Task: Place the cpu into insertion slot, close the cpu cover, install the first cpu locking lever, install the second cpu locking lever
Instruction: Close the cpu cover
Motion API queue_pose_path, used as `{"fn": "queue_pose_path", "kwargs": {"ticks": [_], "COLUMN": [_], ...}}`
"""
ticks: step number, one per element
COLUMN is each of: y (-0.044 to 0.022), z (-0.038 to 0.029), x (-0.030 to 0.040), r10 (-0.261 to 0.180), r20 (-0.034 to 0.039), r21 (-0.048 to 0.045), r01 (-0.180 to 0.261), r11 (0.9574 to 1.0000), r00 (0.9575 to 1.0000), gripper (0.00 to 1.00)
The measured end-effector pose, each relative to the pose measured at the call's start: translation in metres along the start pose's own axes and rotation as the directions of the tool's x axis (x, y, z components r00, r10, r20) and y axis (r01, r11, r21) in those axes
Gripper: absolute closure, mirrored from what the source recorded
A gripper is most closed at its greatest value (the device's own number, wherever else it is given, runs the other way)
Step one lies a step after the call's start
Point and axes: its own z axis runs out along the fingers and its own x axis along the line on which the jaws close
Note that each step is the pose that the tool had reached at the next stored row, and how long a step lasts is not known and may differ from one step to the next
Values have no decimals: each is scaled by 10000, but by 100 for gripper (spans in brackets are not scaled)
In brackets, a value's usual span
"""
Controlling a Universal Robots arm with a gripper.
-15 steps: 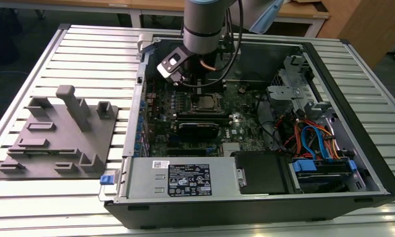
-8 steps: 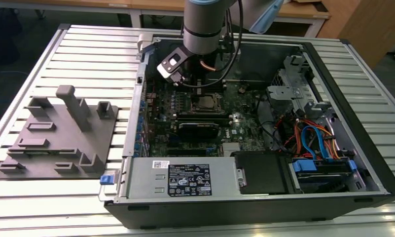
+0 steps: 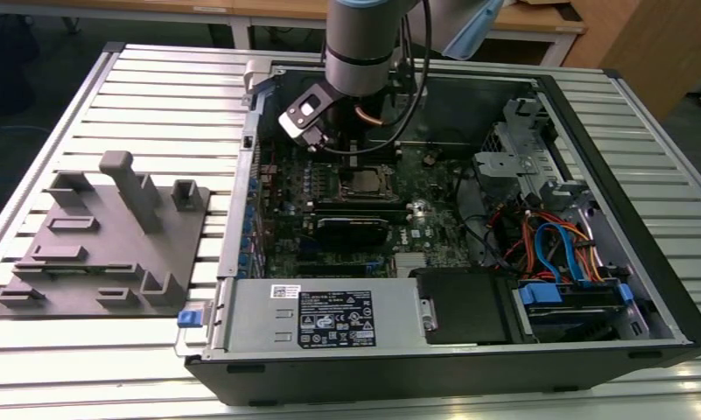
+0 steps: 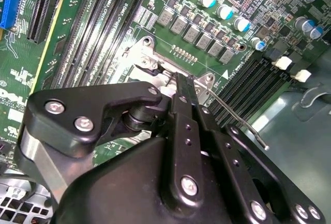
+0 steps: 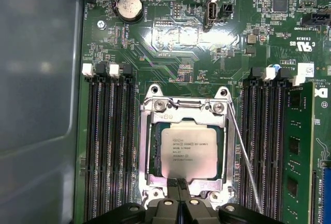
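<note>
The cpu (image 5: 188, 152) lies flat in the insertion slot (image 5: 150, 151) on the green board, its silver top showing; it is also seen in the exterior view as the cpu (image 3: 368, 181). The cpu cover (image 5: 185, 111) lies down around it as a metal frame, the same cover (image 4: 138, 58) seen in the second wrist view. My gripper (image 5: 181, 185) is shut, its black fingertips (image 4: 178, 81) together at the edge of the cover. A thin wire locking lever (image 5: 247, 162) angles away from the socket's side, over the memory slots, as the lever (image 4: 238, 120).
The arm (image 3: 362, 52) reaches into an open computer case (image 3: 630, 262). Black memory slots (image 5: 108, 146) flank the socket, with a green module (image 5: 297, 146) on one side. A power supply (image 3: 326, 317) and cables (image 3: 560, 245) sit near the front. A grey fixture (image 3: 105, 236) stands at the exterior view's left.
</note>
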Motion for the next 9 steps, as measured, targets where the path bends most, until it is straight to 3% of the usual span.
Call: {"fn": "queue_pose_path", "kwargs": {"ticks": [6,9], "y": [2,39], "z": [-29,-31], "x": [1,0], "r10": [-1,0], "r20": [-2,7], "r21": [-1,1], "r01": [1,0], "r11": [10000,10000], "r00": [10000,10000], "gripper": [90,90]}}
